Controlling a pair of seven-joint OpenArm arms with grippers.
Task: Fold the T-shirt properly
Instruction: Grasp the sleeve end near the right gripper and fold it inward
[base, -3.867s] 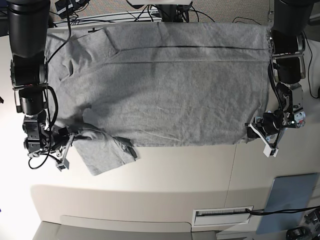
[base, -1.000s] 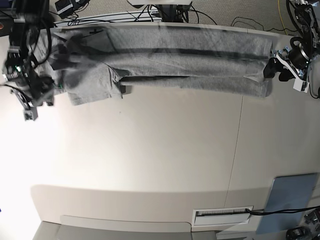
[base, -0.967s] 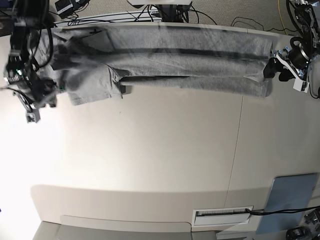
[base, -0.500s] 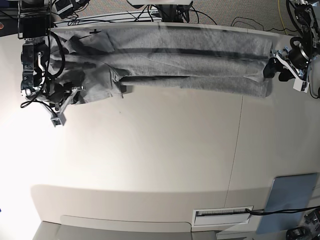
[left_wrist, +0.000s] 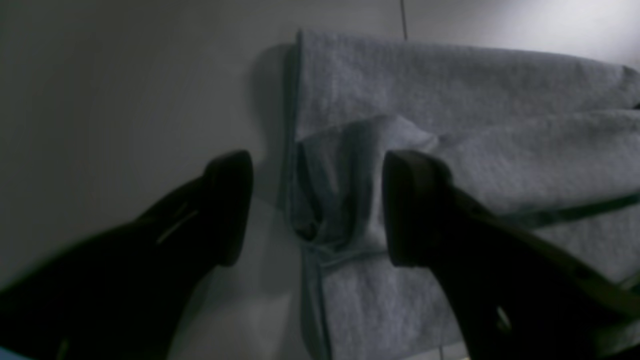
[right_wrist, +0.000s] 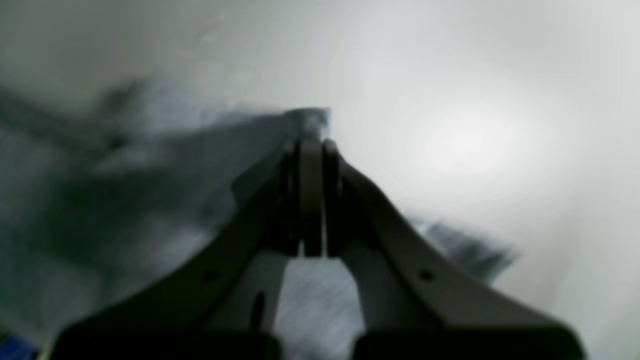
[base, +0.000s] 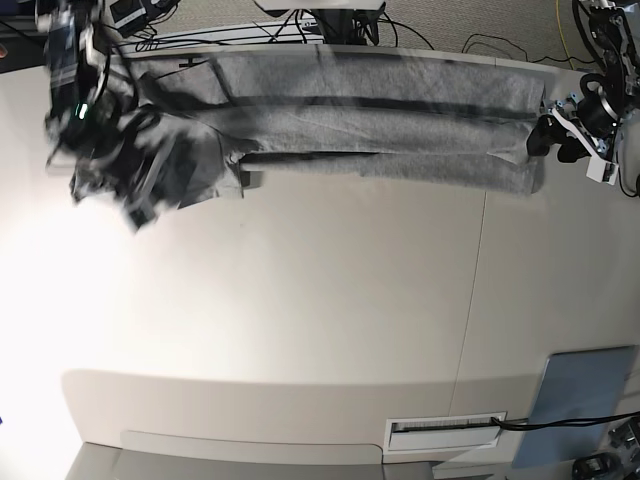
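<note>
Right gripper (right_wrist: 311, 150) pinched shut on T-shirt (base: 380, 110) sleeve end; left gripper (left_wrist: 317, 205) wide, straddling bunched hem, empty. Shirt folded along table's (base: 330, 330) far edge. Advice — draw sleeve inward flat, avoid bunching.

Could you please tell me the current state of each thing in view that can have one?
T-shirt: folded into a long band along the table's far edge.
Left hand: open, straddling the shirt's corner.
Right hand: shut on T-shirt fabric, blurred by motion.
</note>
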